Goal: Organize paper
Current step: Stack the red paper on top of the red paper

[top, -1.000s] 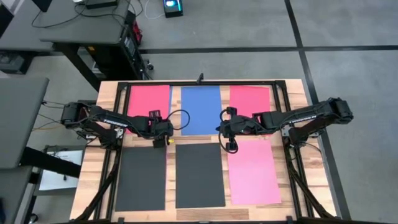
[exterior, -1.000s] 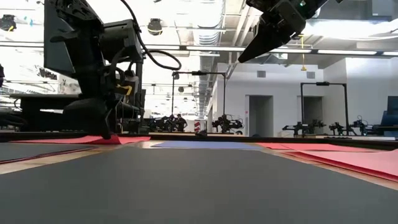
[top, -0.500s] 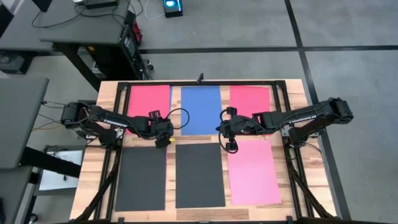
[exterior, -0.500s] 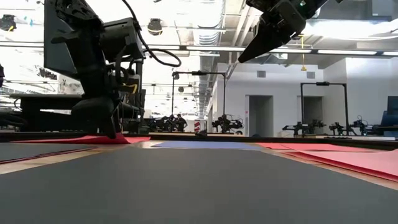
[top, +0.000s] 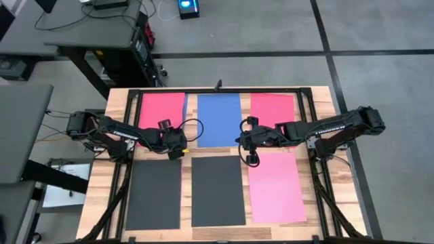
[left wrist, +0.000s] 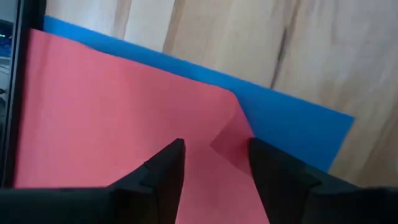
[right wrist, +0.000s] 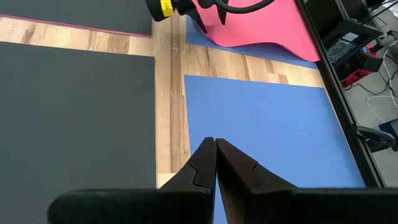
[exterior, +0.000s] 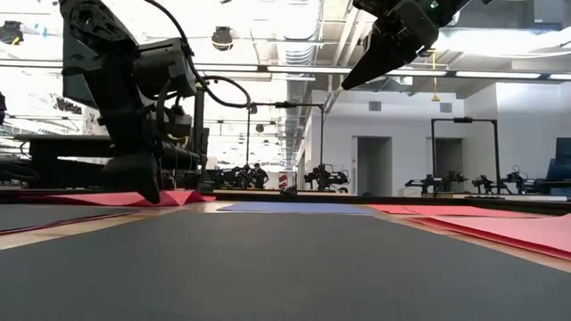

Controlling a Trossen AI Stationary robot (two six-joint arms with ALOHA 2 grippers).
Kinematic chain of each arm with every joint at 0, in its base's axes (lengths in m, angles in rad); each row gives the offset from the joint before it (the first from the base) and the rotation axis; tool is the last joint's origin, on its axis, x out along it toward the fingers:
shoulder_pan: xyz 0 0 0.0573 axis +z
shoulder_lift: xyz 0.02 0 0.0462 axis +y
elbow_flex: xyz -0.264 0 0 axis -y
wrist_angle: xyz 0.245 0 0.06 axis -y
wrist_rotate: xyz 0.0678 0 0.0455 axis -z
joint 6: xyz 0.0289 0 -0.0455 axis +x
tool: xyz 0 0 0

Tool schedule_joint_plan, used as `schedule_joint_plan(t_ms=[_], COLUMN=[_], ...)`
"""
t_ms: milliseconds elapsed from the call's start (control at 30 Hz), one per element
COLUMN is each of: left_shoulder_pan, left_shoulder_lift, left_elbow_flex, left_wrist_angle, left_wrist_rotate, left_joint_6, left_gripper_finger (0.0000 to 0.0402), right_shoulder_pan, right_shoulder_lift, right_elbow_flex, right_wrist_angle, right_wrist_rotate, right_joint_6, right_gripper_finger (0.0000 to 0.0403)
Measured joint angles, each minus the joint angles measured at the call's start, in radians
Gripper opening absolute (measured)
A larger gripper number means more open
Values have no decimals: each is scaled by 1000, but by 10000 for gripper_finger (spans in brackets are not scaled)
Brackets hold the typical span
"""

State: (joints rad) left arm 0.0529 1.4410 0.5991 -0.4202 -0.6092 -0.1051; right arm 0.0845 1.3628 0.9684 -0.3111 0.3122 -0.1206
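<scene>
Left gripper (left wrist: 211, 163) half open, straddling a lifted corner of red paper (left wrist: 118, 118); right gripper (right wrist: 215, 152) pinched shut above blue sheet (right wrist: 267, 124), empty.

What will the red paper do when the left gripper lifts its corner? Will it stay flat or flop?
Probably flop. The red paper already buckles by the left gripper, with a creased corner, so it looks thin and bendy. It seems light, and may slide over the blue sheet beneath it. A hard pinch could crease it.
</scene>
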Motion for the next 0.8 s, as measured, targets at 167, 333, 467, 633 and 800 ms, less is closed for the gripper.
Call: schedule_joint_plan(t_ms=[167, 333, 467, 633, 800], left_shoulder_pan=[-11, -28, -32, -32, -34], left_shoulder_lift=[0, 0, 0, 0, 0], left_elbow_flex=[0, 0, 0, 0, 0], left_wrist_angle=[37, 53, 54, 55, 68], left_wrist_rotate=[40, 72, 74, 74, 72], left_joint_6=[-1, -18, -23, -21, -3], left_gripper_finger=[146, 133, 112, 68, 8], right_shoulder_pan=[0, 0, 0, 0, 0], right_shoulder_lift=[0, 0, 0, 0, 0], right_elbow_flex=[0, 0, 0, 0, 0], right_wrist_angle=[0, 0, 0, 0, 0], right_wrist_rotate=[0, -7, -7, -6, -5], right_joint_6=[0, 0, 0, 0, -1], right_gripper_finger=[0, 0, 0, 0, 0])
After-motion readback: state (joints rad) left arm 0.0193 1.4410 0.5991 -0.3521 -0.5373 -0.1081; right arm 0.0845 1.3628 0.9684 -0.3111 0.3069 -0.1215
